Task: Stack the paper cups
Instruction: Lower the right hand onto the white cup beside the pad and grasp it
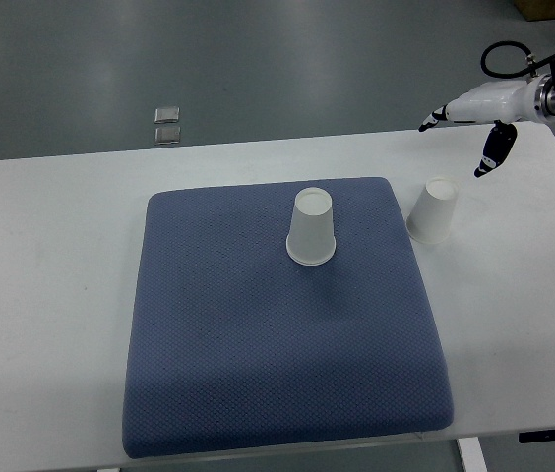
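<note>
White paper cups (312, 228) both upside-down

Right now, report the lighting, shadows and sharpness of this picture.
Top view: even, soft overhead light; the white table is bright but not glaring; only faint shadows beside the cup on the blue mat and the cup off the mat; the right hand is sharp, no motion blur.

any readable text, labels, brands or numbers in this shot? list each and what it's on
None readable.
Paper cup on the blue mat: plain white, no print visible.
Paper cup on the table: plain white, no print visible.
Blue mat: no label.
Right hand: no markings legible.
Two small grey squares on the floor: too small to tell.
</note>
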`<state>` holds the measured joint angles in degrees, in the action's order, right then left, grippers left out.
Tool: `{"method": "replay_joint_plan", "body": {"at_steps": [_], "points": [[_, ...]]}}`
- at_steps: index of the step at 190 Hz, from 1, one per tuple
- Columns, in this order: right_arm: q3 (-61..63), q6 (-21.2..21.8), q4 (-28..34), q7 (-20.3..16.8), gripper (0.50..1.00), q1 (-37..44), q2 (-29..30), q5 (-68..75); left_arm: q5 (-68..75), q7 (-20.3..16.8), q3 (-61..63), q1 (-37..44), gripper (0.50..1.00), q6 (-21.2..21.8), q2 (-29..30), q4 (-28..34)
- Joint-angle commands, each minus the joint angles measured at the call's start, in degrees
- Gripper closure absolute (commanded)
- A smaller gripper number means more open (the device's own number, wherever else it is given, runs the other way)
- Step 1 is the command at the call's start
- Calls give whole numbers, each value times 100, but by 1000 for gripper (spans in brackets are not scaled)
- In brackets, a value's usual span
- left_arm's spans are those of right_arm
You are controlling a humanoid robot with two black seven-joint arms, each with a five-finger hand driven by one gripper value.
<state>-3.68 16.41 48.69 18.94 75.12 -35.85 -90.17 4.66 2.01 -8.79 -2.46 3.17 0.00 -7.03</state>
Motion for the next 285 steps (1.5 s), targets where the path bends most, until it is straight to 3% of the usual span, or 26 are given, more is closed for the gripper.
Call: {"method": "replay_joint_plan", "body": {"at_steps": [1, 89, 160, 256, 285], "points": [[7, -41, -27, 5, 574, -173, 43, 17, 0, 1, 0, 0, 500, 0, 0, 0], [86, -366, -281, 14, 572, -710, 377, 193, 0, 1, 0, 0, 500, 0, 0, 0], [78, -1061, -773, -30, 572, -1079, 720, 193, 0, 1, 0, 0, 500, 0, 0, 0], [60, -1482, -1152, -30, 576, -1351, 922, 184, 0, 1, 0, 0, 500, 0, 0, 0], [34, -1526, -1248, -30, 599, -1360, 975, 175, 0, 1, 0, 0, 500, 0, 0, 0]]}}
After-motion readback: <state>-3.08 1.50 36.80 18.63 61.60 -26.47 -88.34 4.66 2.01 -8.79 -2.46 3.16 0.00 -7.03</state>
